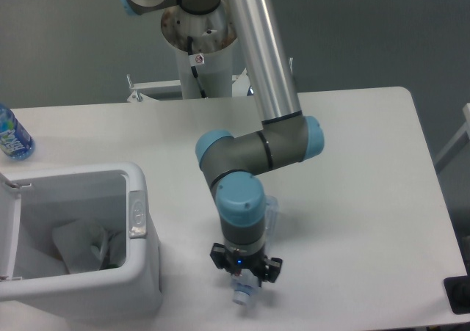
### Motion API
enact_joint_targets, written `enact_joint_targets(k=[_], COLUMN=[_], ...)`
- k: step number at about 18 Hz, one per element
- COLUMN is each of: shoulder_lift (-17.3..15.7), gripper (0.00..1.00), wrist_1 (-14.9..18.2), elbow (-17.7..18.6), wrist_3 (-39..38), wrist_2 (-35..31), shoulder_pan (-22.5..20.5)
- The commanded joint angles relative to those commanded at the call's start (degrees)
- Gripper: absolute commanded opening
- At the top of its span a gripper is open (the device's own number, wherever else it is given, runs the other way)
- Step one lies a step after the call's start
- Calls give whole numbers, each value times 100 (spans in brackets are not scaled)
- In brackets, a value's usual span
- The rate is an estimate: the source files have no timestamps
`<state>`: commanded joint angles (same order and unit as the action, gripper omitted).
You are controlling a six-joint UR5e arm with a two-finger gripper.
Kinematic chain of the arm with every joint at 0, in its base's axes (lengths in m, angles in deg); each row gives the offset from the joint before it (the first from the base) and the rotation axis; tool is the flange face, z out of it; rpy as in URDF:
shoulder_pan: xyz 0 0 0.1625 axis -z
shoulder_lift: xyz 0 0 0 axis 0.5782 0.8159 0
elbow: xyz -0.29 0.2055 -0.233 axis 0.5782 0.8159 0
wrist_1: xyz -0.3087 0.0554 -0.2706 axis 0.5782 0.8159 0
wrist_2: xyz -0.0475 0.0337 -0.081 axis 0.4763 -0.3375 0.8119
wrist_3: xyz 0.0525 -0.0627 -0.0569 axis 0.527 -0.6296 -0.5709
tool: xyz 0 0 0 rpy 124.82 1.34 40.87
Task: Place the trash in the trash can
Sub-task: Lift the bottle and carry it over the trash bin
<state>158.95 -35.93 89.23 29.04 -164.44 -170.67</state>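
Bottle (253, 261) under the gripper (244, 281), jaws pinched on its neck: light, crushable, slippery; bin (139, 221) sits off left

A blue-labelled bottle (12, 135) stands upright at the far left edge of my white table (367, 184), cut off by the frame. Behind the table a white pedestal (207, 67) rises against the grey floor (367, 30).
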Motion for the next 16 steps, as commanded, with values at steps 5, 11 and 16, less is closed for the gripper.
enact_joint_targets(k=[5,11,16], shoulder_lift=[-511,-1090,-1389], gripper=[56,56,56], wrist_1=[-122,-835,-844], elbow=[-641,-1073,-1126], wrist_3=[-649,-1871,-2372], wrist_2=[607,1065,1057], shoulder_pan=[-159,-36,544])
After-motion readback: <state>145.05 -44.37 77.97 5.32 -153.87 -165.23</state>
